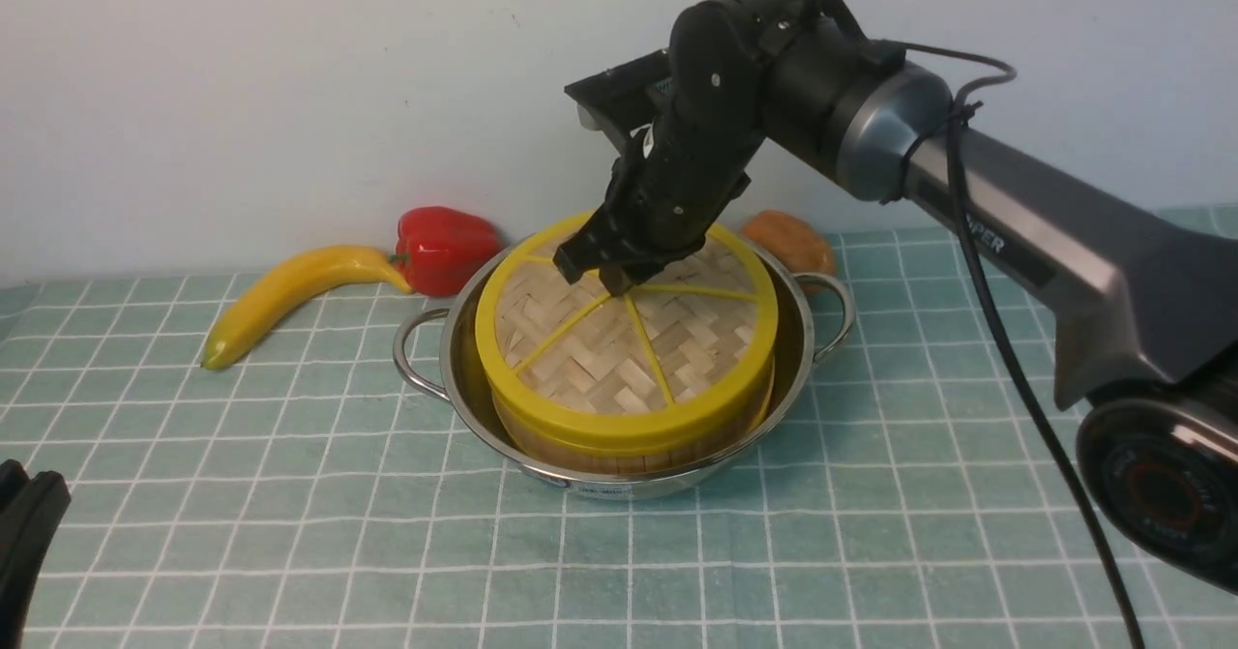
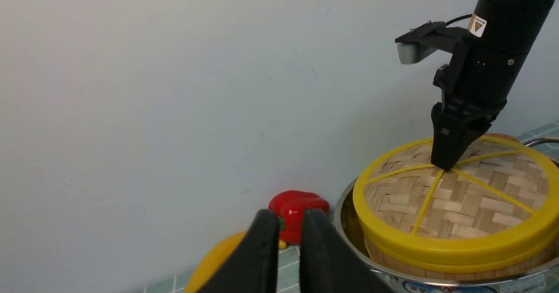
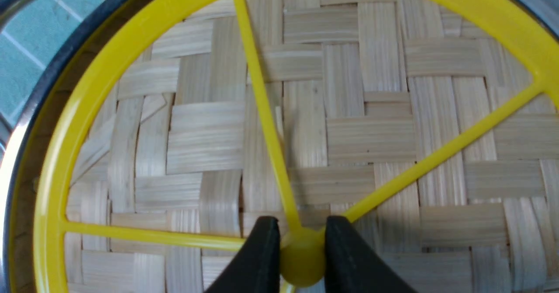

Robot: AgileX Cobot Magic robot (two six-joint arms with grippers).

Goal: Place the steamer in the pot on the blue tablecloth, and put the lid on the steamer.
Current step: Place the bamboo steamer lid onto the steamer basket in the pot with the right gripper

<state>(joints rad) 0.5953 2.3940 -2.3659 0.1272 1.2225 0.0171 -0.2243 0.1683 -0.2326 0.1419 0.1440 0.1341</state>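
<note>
The left gripper (image 1: 24, 533) waits at about eight o'clock from the pot (image 1: 426, 359), well apart from it. Its fingers (image 2: 262, 249) stand only a little apart and hold nothing, so I judge this arm is kept out of the way.

A banana (image 1: 290, 296) lies at ten o'clock from the pot and a red bell pepper (image 1: 445, 248) at eleven o'clock. Both are near the wall and take no part in the work.

The pot stands on the blue tablecloth (image 1: 290, 494). The steamer (image 1: 619, 456) already sits inside it, with a gap to the steel wall all around. The lid (image 1: 600, 359) lies flat on the steamer and their yellow rims match, so the basket looks fully covered.

The right gripper (image 1: 616, 277) comes down from one o'clock onto the lid. Its fingers (image 3: 257, 258) are closed on the small yellow hub (image 3: 301, 262), one on each side. The hub is the only raised part, which is probably why the grip is there.

At one o'clock behind the pot rests a brownish rounded thing (image 1: 788, 241); I cannot tell what it is.

In my judgement only releasing the hub remains.
</note>
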